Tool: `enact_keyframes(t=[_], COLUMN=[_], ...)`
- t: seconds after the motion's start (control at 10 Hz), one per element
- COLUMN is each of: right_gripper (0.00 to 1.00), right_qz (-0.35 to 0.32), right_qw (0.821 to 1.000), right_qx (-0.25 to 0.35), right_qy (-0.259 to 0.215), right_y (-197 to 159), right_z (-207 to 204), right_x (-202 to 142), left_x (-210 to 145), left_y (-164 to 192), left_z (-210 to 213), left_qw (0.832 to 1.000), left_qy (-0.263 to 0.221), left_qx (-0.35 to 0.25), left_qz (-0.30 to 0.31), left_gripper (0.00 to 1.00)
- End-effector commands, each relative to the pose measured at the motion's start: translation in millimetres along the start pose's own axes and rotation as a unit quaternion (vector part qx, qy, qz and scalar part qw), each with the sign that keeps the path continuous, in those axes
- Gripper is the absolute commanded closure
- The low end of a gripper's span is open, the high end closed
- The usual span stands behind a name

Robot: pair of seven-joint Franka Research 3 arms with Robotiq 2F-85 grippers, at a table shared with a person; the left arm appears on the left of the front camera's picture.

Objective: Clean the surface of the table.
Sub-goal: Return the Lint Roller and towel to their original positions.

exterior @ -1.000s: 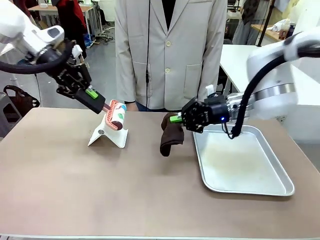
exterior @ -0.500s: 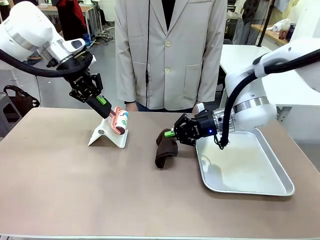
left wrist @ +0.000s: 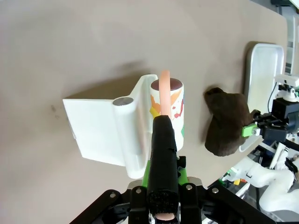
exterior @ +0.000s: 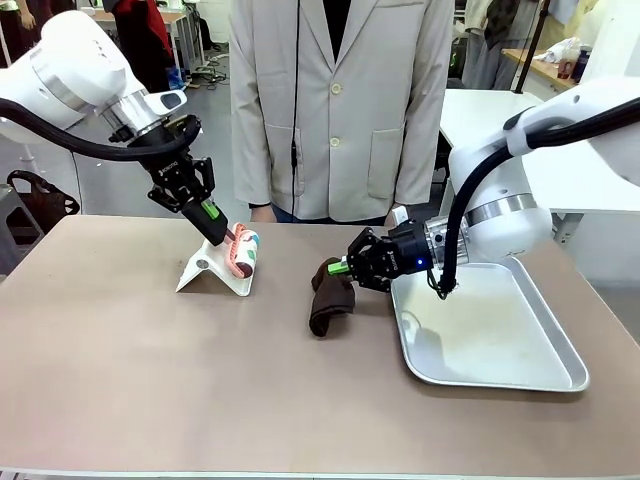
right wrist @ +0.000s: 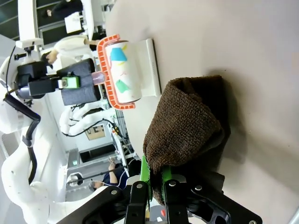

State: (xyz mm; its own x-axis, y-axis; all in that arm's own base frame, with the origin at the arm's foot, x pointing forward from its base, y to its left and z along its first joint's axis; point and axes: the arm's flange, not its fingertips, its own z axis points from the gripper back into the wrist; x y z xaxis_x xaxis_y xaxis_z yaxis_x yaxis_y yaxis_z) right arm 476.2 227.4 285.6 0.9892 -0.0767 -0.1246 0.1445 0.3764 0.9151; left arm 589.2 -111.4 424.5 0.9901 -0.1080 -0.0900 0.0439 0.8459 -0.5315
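The taupe table (exterior: pixel 150 380) spreads across the front view. My left gripper (exterior: pixel 216 230) is shut on the pink handle of a lint roller (exterior: pixel 241 252), which rests against a white stand (exterior: pixel 213 272). The left wrist view shows that gripper (left wrist: pixel 163 125) clamped on the handle, with the patterned roller (left wrist: pixel 169 106) beside the stand (left wrist: pixel 100 135). My right gripper (exterior: pixel 345 267) is shut on a dark brown cloth (exterior: pixel 327 297) that droops onto the table. In the right wrist view the cloth (right wrist: pixel 187 123) bunches in front of the green fingertips of the gripper (right wrist: pixel 156 173).
A silver metal tray (exterior: pixel 540 365) lies on the table's right side, right of the cloth. A person in a pale jacket (exterior: pixel 340 100) stands at the far edge. White-topped tables stand behind on the right.
My left gripper has swung right and lowered the roller against the stand. My right gripper has carried the cloth left and down, onto the table.
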Motion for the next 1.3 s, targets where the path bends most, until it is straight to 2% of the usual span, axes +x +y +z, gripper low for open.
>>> enact_keyframes(t=[0.0,0.1,0.2,0.3,0.9,1.2], right_gripper=[0.89,0.89,0.89,0.89,0.89,0.89], right_qz=[0.010,0.010,0.010,0.010,0.010,-0.018], right_qw=[1.000,1.000,1.000,1.000,1.000,0.999], right_qx=[0.004,0.004,0.004,0.004,0.004,-0.030], right_qy=[0.002,0.002,0.002,0.002,0.002,-0.010], right_y=[2.8,2.8,2.8,2.8,2.8,-3.3], right_z=[2.2,2.2,2.2,2.2,2.2,-8.2], right_x=[-2.6,-2.6,-2.6,-2.6,-2.6,5.9], left_x=[3.0,3.4,2.5,2.5,2.5,-4.6], left_y=[-6.6,-8.9,-12.5,-1.5,-1.5,7.3], left_z=[-4.7,-8.4,-9.7,-6.6,-6.6,-7.0], left_qw=[1.000,1.000,1.000,1.000,1.000,1.000], left_qy=[-0.004,-0.008,0.008,-0.001,-0.001,0.016], left_qx=[0.017,0.017,0.003,0.006,0.006,-0.001], left_qz=[0.011,0.009,-0.007,0.001,0.001,-0.025], left_gripper=[0.78,0.78,0.78,0.78,0.78,0.78])
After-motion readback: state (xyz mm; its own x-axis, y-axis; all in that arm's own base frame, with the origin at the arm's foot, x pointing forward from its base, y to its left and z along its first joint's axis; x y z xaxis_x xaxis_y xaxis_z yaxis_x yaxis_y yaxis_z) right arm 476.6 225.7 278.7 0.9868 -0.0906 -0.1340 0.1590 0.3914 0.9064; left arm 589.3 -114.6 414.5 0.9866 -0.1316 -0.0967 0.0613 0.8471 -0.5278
